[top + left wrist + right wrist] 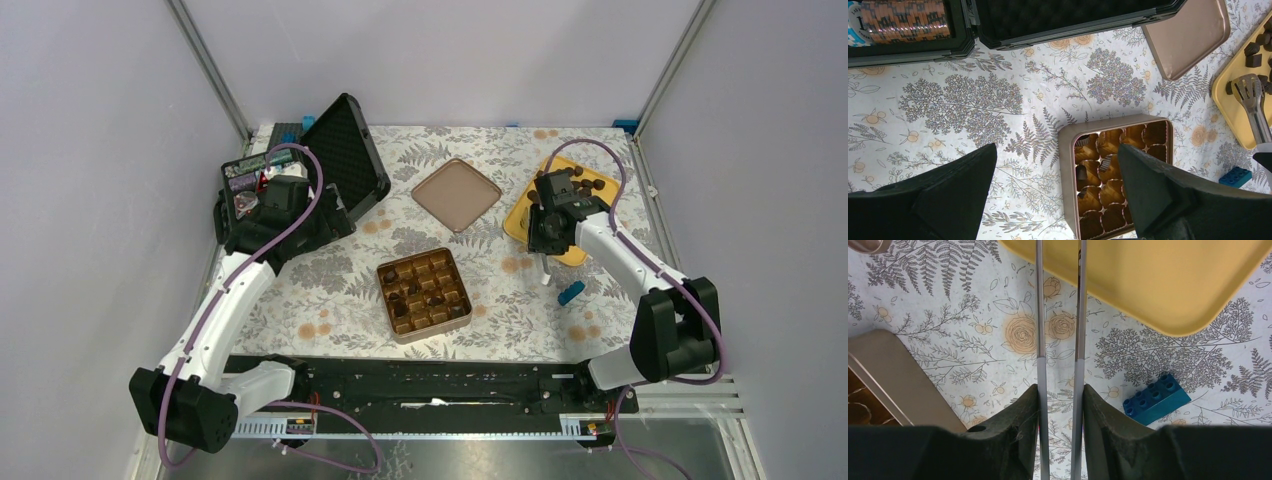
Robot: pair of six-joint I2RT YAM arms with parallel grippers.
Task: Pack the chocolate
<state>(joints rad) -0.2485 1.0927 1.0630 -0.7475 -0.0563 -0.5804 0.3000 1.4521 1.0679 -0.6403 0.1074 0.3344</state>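
Some chocolate (1252, 49) sat in the compartments of the tin (424, 294); more lay on the yellow tray (517, 224), right of the tin and beyond it. There the right gripper (1060, 388) was part-closed, clamped on the two arms of the metal tongs (1079, 315). The left gripper (1057, 151) hung to the tin's far left, jaws spread fully and holding nothing. A blue brick (1156, 398) lay to the tin's right.

Open black case (345, 160); tongs (1249, 89); blue brick (1156, 398) near yellow tray (1158, 285).
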